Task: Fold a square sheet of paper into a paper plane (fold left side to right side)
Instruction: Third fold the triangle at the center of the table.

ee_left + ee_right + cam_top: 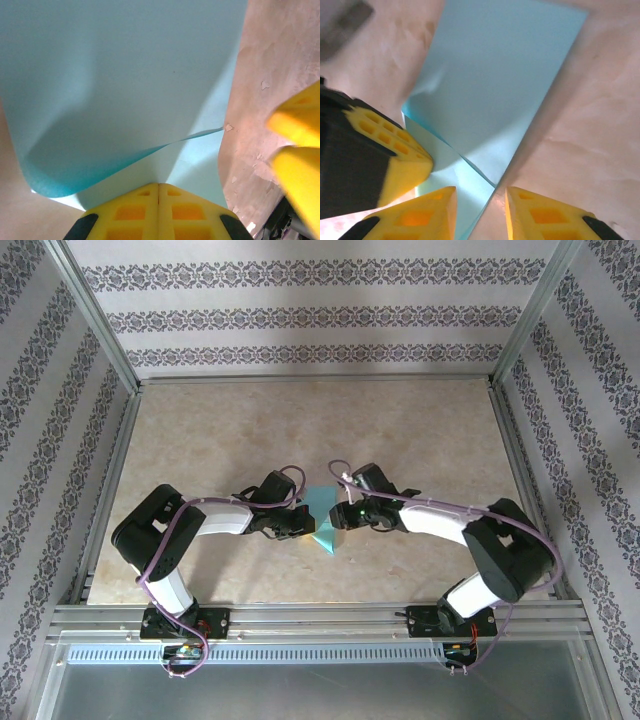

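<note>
The square sheet of paper [322, 508] lies cyan on the beige table between my two grippers, one flap turned over onto the rest. In the left wrist view that flap of the paper [125, 75] stands curled above the lower layer. My left gripper [158, 186] is shut, its yellow tips touching the paper where the two layers meet; the paper's edge is most likely pinched between them. From above it [297, 525] sits at the sheet's left edge. My right gripper [480, 196] is open, its jaws either side of the paper's [495, 85] right edge, and from above it [344, 516] is at the right edge.
The marbled table [300, 430] stretches far behind the paper. Aluminium rails [320, 618] frame it at the front and sides, with patterned walls beyond. The right gripper's yellow fingers [295, 130] show close by in the left wrist view, and a left finger [390, 150] in the right wrist view.
</note>
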